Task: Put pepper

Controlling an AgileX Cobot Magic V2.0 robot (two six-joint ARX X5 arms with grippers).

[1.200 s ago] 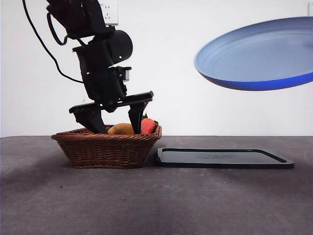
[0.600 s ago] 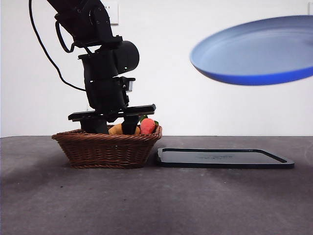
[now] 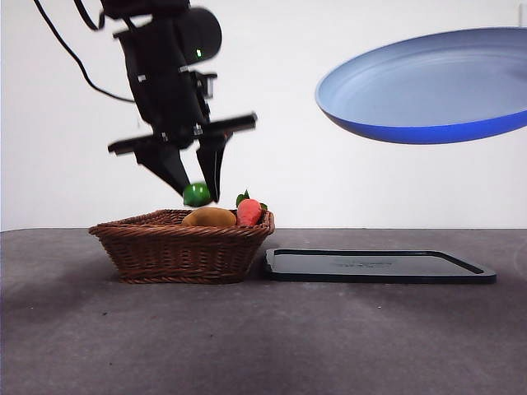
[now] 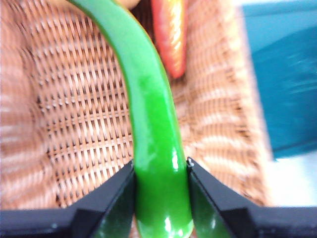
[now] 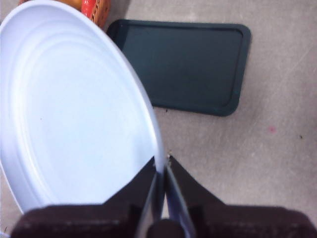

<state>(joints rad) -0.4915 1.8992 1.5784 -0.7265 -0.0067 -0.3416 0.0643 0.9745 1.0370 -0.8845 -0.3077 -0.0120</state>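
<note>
One green pepper [image 4: 153, 129] hangs clear above the wicker basket [image 3: 181, 244], pinched near one end between the two black jaws of the left gripper [image 4: 161, 198]; in the front view only its rounded end [image 3: 197, 194] shows between the jaw tips [image 3: 198, 183]. The left wrist view shows the pepper's glossy curved body running out over the basket's woven floor [image 4: 89, 114]. Inside the basket lie a yellow-orange fruit [image 3: 209, 217] and a red-orange fruit with green leaves [image 3: 249, 211], both below the pepper. Beside the basket a dark flat tray [image 3: 375, 267] rests on the grey table [image 3: 263, 337]. High above the tray, the right gripper [image 5: 162, 171] is pressed together on the rim of a tilted blue plate [image 3: 428, 86].
</note>
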